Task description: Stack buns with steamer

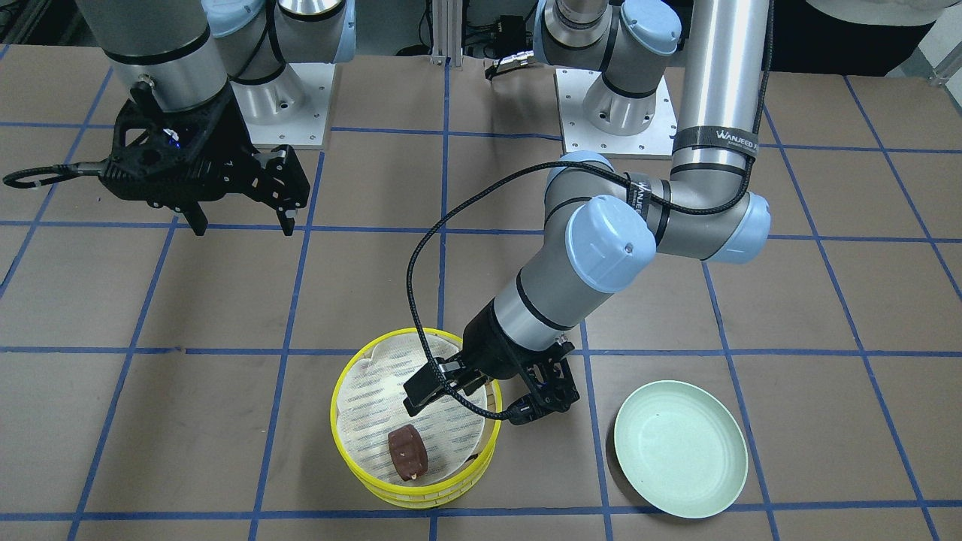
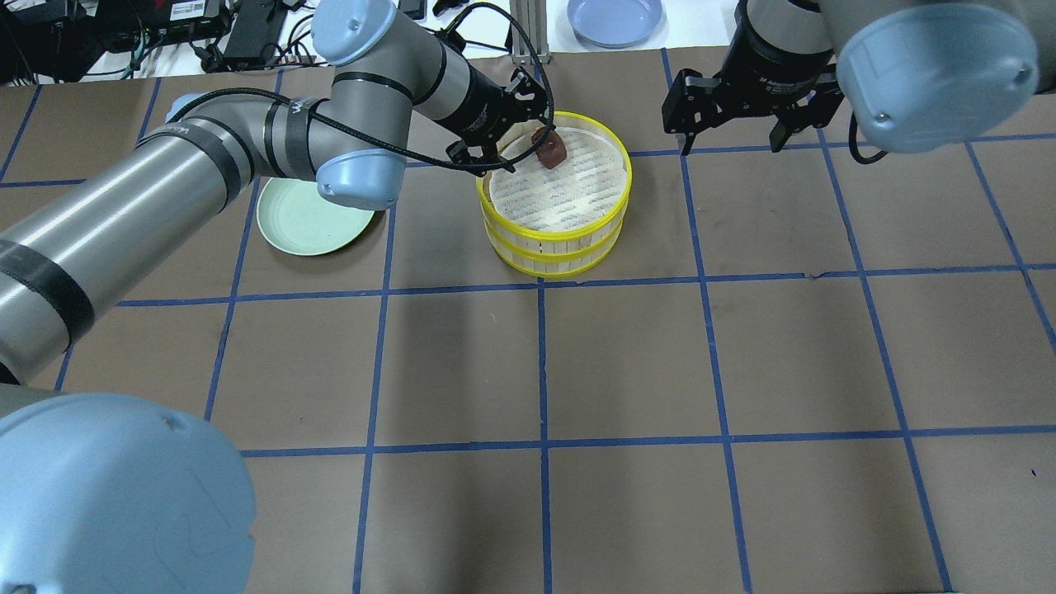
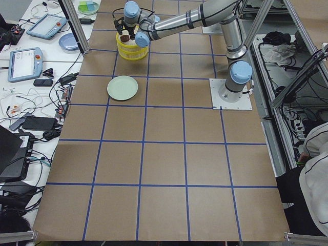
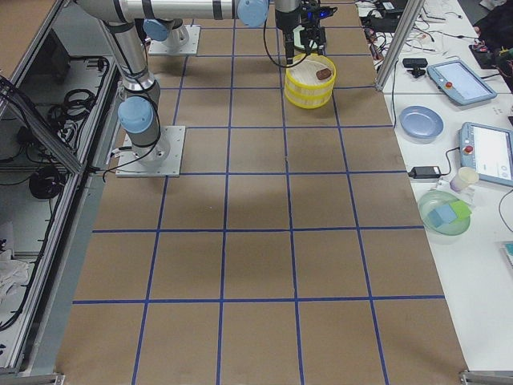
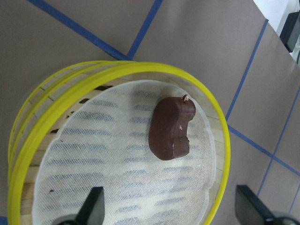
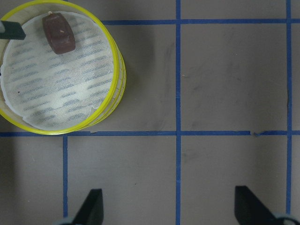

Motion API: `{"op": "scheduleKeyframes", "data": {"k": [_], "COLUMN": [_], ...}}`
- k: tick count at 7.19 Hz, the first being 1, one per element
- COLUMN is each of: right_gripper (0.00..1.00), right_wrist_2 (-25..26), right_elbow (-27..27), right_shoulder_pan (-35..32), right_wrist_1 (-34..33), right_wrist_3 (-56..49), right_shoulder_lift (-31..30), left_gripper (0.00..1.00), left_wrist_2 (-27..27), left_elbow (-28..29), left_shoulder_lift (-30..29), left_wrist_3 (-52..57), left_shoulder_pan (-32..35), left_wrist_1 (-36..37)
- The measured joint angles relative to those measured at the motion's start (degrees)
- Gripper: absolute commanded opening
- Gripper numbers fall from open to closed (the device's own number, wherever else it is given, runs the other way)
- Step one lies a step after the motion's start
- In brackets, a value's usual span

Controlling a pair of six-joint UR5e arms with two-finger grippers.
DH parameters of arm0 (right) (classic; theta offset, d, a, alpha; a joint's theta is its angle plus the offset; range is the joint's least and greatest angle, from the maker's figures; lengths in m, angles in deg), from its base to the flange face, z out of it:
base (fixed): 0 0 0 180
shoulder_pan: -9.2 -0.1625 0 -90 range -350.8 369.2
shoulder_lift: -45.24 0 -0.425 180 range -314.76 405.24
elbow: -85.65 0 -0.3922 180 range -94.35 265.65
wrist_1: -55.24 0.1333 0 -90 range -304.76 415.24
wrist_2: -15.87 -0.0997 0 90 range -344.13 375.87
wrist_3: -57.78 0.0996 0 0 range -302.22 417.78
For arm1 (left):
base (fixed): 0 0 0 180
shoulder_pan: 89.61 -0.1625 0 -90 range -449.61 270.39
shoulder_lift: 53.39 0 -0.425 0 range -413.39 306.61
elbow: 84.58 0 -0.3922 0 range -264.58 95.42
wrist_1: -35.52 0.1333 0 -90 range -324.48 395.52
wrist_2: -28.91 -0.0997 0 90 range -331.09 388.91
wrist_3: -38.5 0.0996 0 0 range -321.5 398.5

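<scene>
Steamer: two yellow-rimmed tiers sitting one on the other, standing on the table at its far side from the robot.
Brown bun: lying on the white liner of the top tier, close to the rim on the side away from the robot - nothing is touching it.
Left gripper: hanging low over the steamer's edge; its jaws are standing spread and holding nothing, one finger over the liner and the other out beyond the rim.
Right gripper: hovering above bare table, well apart from the steamer - its jaws are standing spread and empty.
Pale green plate: lying on the table near the steamer, on the left arm's side, carrying nothing.
</scene>
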State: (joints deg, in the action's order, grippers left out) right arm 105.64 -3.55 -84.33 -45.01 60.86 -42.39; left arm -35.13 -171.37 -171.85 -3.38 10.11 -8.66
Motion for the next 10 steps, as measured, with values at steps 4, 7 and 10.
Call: {"op": "scheduleKeyframes", "data": {"k": [4, 7, 10], "right_gripper": [1.0, 1.0, 1.0], "right_wrist_2": [0.01, 0.17, 0.23], "right_elbow": [-0.36, -0.4, -0.37], "right_shoulder_pan": [0.05, 0.11, 0.19], "right_wrist_1": [0.12, 2.46, 3.26], "right_wrist_3": [-0.77, -0.71, -0.62], "right_shoulder_lift": [-0.81, -1.45, -1.73], "left_gripper": [1.0, 1.0, 1.0], "left_wrist_2": [-13.92, -23.76, -26.59], "left_elbow": [1.92, 2.45, 1.97], "left_shoulder_lift": [7.67, 16.12, 23.84], "left_wrist_3": [27.92, 40.51, 42.75], "left_shoulder_pan": [-7.69, -13.15, -14.33], "left_wrist_1": [-13.95, -29.0, -39.69]}}
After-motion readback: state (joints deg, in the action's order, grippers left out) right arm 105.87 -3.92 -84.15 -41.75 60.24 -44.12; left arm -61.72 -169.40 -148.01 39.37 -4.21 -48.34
